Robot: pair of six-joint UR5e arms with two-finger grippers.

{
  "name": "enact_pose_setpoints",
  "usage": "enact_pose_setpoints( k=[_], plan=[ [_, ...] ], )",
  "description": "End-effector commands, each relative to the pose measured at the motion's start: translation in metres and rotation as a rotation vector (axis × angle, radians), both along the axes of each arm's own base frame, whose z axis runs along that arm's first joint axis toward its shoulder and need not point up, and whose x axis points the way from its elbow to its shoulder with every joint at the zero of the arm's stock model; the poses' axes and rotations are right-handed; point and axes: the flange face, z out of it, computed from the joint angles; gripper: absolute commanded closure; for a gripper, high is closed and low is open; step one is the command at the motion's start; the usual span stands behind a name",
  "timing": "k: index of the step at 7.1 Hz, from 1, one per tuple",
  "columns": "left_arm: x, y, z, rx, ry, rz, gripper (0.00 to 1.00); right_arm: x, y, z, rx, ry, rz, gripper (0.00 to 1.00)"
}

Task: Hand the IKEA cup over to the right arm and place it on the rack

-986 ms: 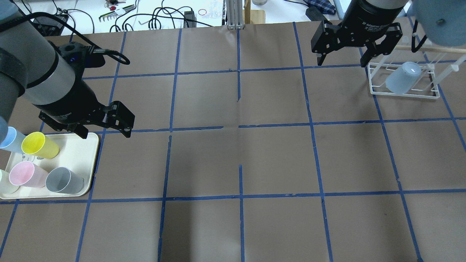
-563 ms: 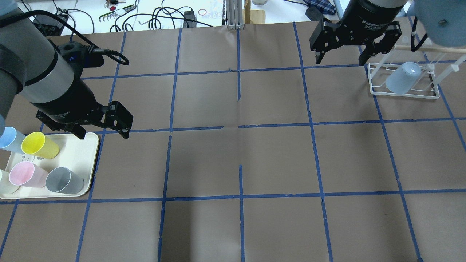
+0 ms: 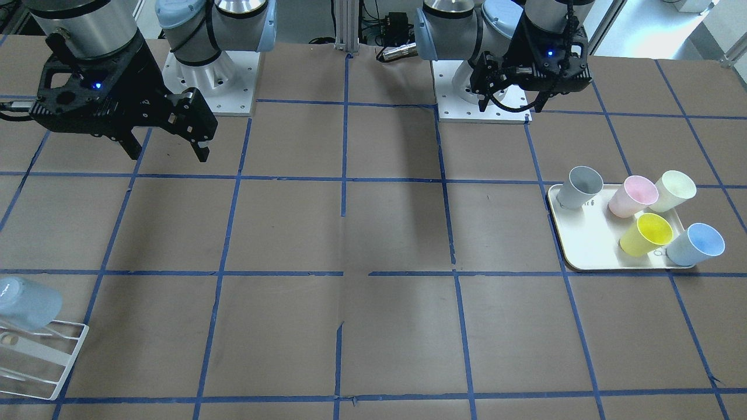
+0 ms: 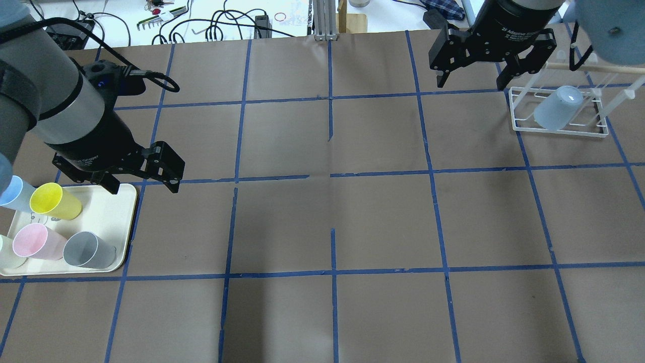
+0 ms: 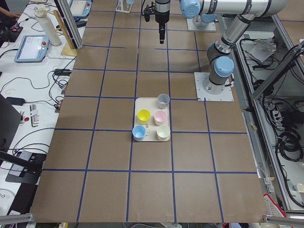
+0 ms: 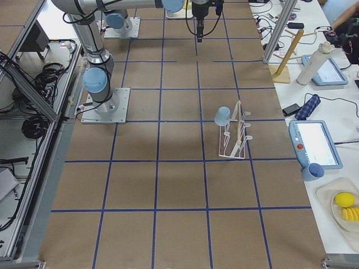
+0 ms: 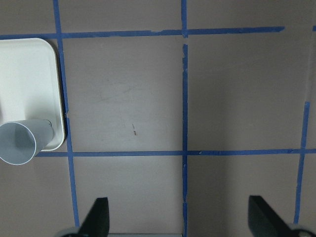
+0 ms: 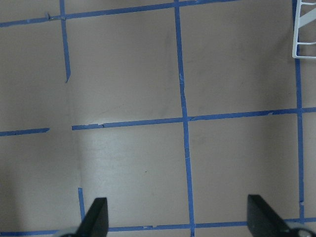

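Note:
One pale blue IKEA cup [image 4: 557,113] lies tilted on the white wire rack [image 4: 559,132] at the far right; it also shows in the front view [image 3: 26,303] and the right side view [image 6: 222,116]. A second pale blue cup [image 4: 12,194] stands on the cream tray [image 4: 111,212] at the left, also in the front view [image 3: 697,244]. My left gripper [image 4: 143,181] is open and empty, just beyond the tray's far right corner. My right gripper [image 4: 471,85] is open and empty, left of the rack.
The tray also holds a yellow cup [image 4: 54,201], a pink cup [image 4: 35,242], a grey cup [image 4: 88,250] and a cream cup [image 3: 676,189]. The left wrist view shows the grey cup [image 7: 22,143] and the tray corner [image 7: 29,79]. Cables and tools lie beyond the table's far edge.
Both grippers have shifted only slightly; the right one drifted a little left, away from the rack. Both stay open. The cups have not moved.

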Motion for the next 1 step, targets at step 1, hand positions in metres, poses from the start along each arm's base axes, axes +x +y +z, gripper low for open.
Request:
enact_pose_setpoints(
  k=[1],
  plan=[
    [0.0001,-0.0001,0.0016,-0.006,0.001,0.001,0.00,0.0000,0.0000,0.0003,-0.002,0.000,-0.001,0.00]
  ],
)
